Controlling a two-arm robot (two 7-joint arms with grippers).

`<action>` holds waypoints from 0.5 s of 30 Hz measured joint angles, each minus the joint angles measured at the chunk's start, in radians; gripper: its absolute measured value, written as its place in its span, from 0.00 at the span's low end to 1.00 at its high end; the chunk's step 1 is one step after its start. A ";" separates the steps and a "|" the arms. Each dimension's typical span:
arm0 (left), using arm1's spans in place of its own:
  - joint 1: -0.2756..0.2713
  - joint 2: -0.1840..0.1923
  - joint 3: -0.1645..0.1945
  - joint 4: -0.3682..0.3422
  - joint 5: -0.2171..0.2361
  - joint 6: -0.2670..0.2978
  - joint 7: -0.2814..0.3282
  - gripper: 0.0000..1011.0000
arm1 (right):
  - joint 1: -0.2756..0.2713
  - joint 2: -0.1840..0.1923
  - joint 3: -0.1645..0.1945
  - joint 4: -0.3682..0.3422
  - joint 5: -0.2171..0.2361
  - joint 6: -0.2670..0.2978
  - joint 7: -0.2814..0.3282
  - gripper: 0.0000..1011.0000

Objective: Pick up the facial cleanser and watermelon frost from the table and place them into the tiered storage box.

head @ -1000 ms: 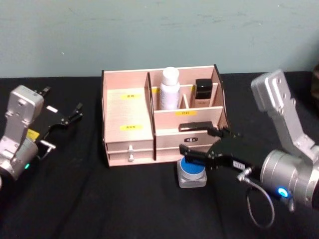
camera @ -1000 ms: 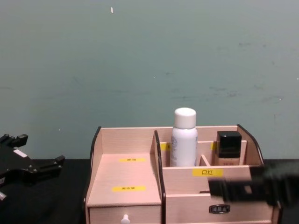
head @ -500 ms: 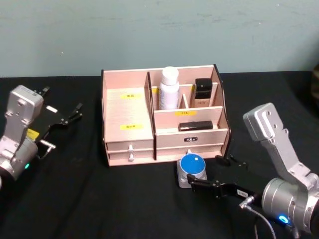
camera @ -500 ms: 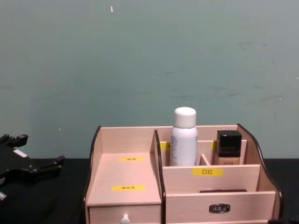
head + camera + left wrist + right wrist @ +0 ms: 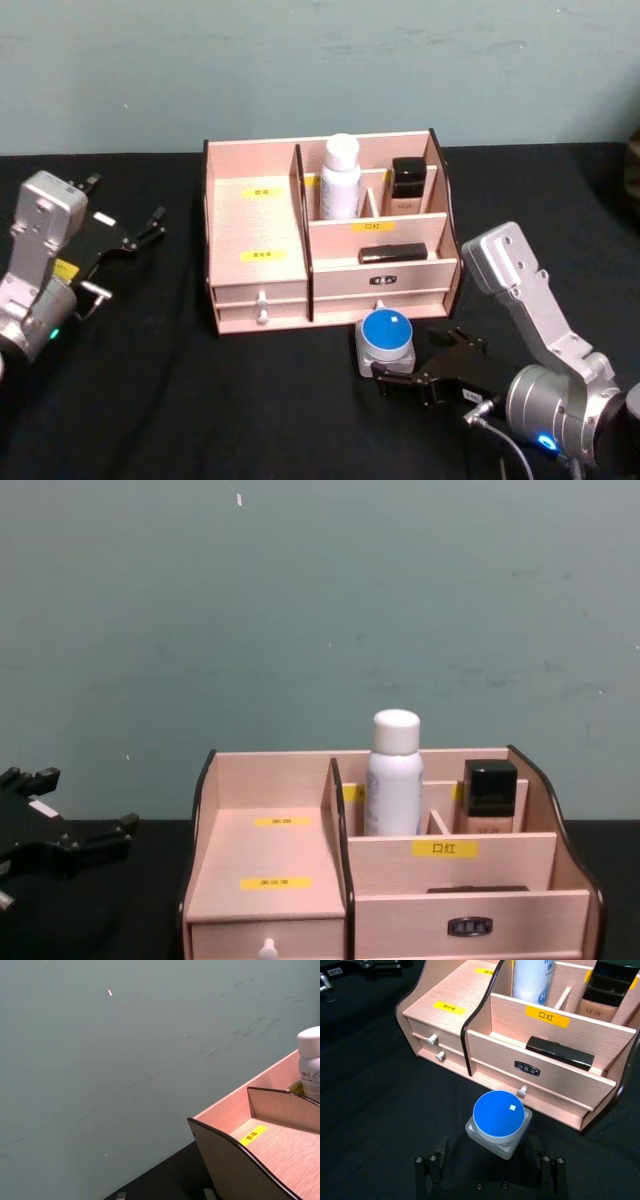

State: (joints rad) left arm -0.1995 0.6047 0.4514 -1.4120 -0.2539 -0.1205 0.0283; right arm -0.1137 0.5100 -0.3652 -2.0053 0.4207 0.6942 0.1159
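Fingers [image 5: 536, 1150] of my right gripper [image 5: 420, 368] are spread apart, released, low over the black tabletop [image 5: 180, 400]. The near edge of the round blue-lidded jar on a pale squarish base [image 5: 386, 340] sits between them, no contact that I can see. The jar stands just in front of the wide pale-wood tiered storage box [image 5: 255, 225], by its right drawer. A tall white capped bottle [image 5: 340, 180] stands in a back compartment; I take it as the cleanser, done. The jar, likely the watermelon frost, is not yet grasped, so clench, lift and place are left. My left gripper [image 5: 150, 228] is parked far left, fingers apart, empty.
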 joint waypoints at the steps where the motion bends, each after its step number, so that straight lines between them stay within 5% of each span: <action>1: 0.000 0.000 0.000 0.000 0.000 0.000 0.000 0.99 | 0.003 -0.002 -0.001 0.003 -0.003 0.001 0.001 0.99; 15: 0.000 0.000 0.000 0.000 0.000 0.000 0.000 0.99 | 0.040 -0.044 -0.016 0.053 -0.052 0.000 0.015 0.99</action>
State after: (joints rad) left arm -0.1995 0.6047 0.4514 -1.4120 -0.2539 -0.1205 0.0283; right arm -0.0733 0.4662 -0.3817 -1.9528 0.3692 0.6946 0.1311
